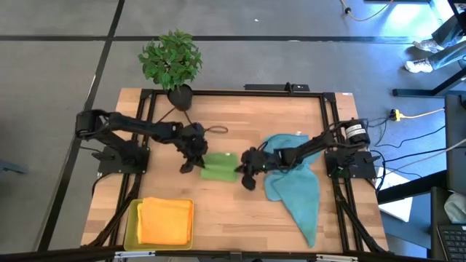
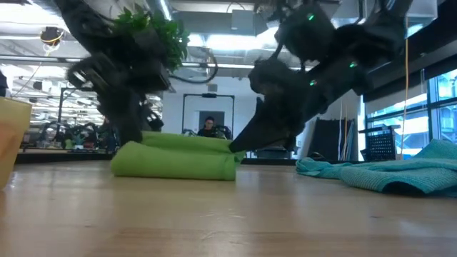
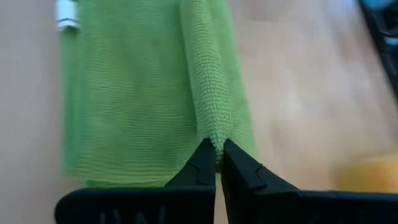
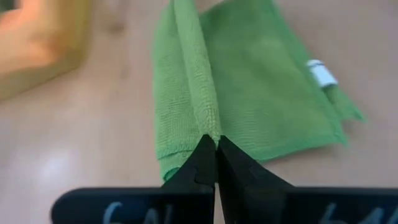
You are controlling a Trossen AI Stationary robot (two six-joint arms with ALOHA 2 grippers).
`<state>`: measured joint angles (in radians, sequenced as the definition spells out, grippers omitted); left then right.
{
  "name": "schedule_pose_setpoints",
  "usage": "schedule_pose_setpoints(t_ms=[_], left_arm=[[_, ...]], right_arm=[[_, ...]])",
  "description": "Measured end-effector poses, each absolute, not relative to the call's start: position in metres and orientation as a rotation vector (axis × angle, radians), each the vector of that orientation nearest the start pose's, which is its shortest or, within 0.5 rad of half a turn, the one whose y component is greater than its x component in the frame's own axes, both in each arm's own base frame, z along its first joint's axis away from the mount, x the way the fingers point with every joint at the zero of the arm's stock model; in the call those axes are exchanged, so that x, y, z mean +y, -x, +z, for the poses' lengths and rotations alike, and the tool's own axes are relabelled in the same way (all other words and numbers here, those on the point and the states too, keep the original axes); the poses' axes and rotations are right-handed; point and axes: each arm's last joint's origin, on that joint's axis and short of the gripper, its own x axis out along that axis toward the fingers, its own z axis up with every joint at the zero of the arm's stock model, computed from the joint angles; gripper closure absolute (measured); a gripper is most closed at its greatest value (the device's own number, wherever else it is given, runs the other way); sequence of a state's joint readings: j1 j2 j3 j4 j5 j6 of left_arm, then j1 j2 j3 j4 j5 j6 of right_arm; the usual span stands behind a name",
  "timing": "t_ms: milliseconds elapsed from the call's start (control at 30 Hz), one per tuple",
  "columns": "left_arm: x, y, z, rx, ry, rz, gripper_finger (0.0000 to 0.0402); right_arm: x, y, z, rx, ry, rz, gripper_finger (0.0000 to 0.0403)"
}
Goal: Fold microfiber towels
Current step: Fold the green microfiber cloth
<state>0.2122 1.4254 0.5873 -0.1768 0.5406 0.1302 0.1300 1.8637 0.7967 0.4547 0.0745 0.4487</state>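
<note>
A green microfiber towel (image 1: 218,166) lies folded at the table's middle, its underside flat on the wood (image 2: 178,160). A raised ridge of cloth runs along it from end to end. My left gripper (image 1: 191,163) is shut on the ridge at the towel's left end, and my right gripper (image 1: 245,175) is shut on it at the right end. A crumpled teal-blue towel (image 1: 295,182) lies to the right, under my right arm. An orange towel (image 1: 166,220) lies in a yellow tray. My left gripper pinches the end of the raised ridge (image 3: 210,127) at the green towel's left edge between its two fingertips. It comes slanting down from the table's left, in line with the ridge. The rest of the towel lies on the table. My right gripper pinches the other end of the same ridge (image 4: 210,127) at the towel's right edge between its fingertips (image 2: 235,146). It slants down from the table's right, in line with the ridge. The towel's flat layers stay on the table.
A potted plant (image 1: 172,62) stands at the far edge, with a cable loop (image 1: 217,131) on my left arm near it. The yellow tray (image 1: 131,225) sits at the near left corner. Bare wood lies in front of the green towel.
</note>
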Motion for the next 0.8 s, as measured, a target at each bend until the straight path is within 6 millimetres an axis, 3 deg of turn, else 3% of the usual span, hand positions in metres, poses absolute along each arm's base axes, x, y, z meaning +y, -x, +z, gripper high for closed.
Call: schedule_pose_setpoints(t_ms=[167,267,567,800], left_arm=[[-0.011,-0.239,0.155,0.92,0.223,-0.461,0.0401],[-0.031,-0.235,0.165,0.892,0.155,-0.495,0.0401],[-0.025,-0.221,0.195,0.776,0.135,-0.446,0.0401],[-0.041,-0.214,0.203,0.757,0.142,-0.509,0.0401]], right_arm=[[0.089,-0.344,0.125,0.609,-0.417,0.054,0.04],[0.104,-0.349,0.135,0.585,-0.406,0.102,0.04],[0.08,-0.363,0.143,0.616,-0.381,0.032,0.04],[0.112,-0.369,0.161,0.578,-0.36,0.178,0.04]])
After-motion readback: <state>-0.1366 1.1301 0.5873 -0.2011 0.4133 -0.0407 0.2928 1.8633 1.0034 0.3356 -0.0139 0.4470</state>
